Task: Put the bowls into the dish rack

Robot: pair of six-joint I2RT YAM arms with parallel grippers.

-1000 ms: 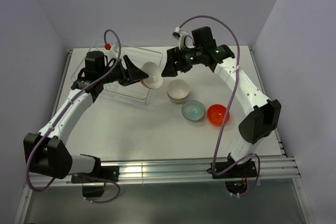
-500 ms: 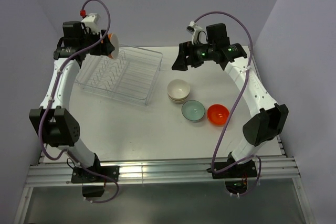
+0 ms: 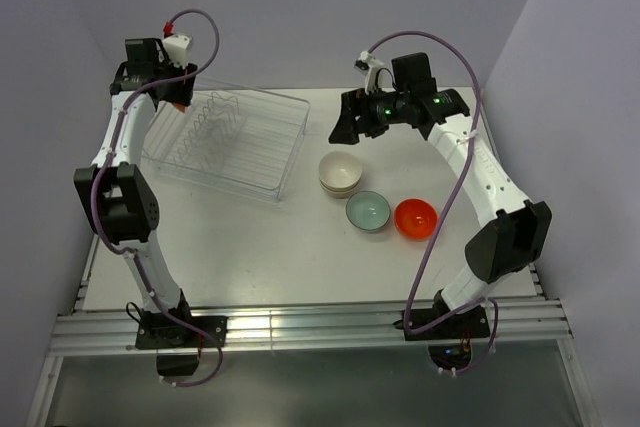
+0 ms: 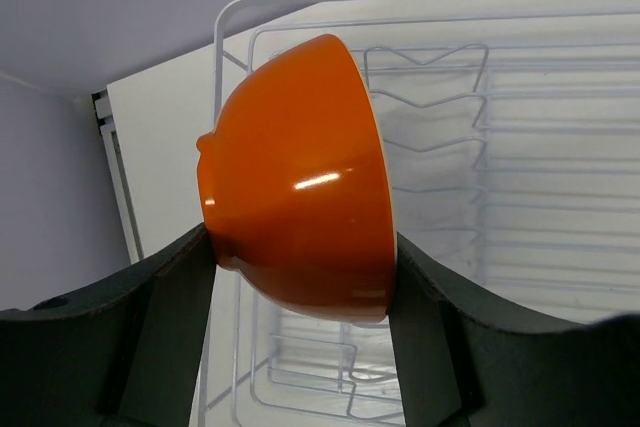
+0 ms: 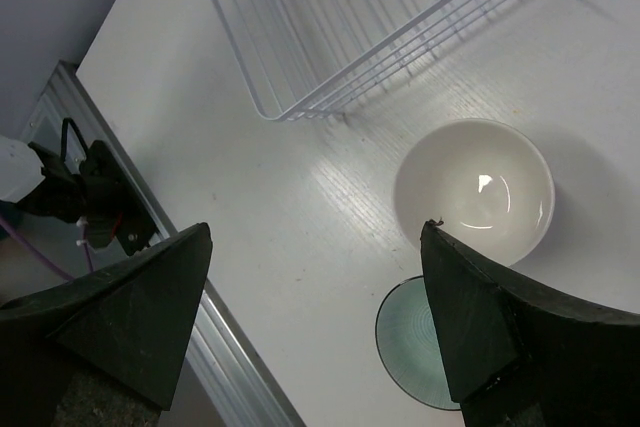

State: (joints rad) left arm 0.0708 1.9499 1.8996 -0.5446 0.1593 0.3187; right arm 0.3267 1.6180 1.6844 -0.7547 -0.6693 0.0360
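Clamping an orange round bowl (image 4: 290,177), the left gripper (image 4: 300,252) is hovering over the clear plastic dish rack (image 4: 520,147) at upper left; the right gripper (image 5: 310,247) is gaping wide near a cream bowl (image 5: 473,190).

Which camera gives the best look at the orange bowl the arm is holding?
The left wrist view: the orange bowl looms large and close, pinched in the left hand. The top view barely shows it; the right wrist view misses it.
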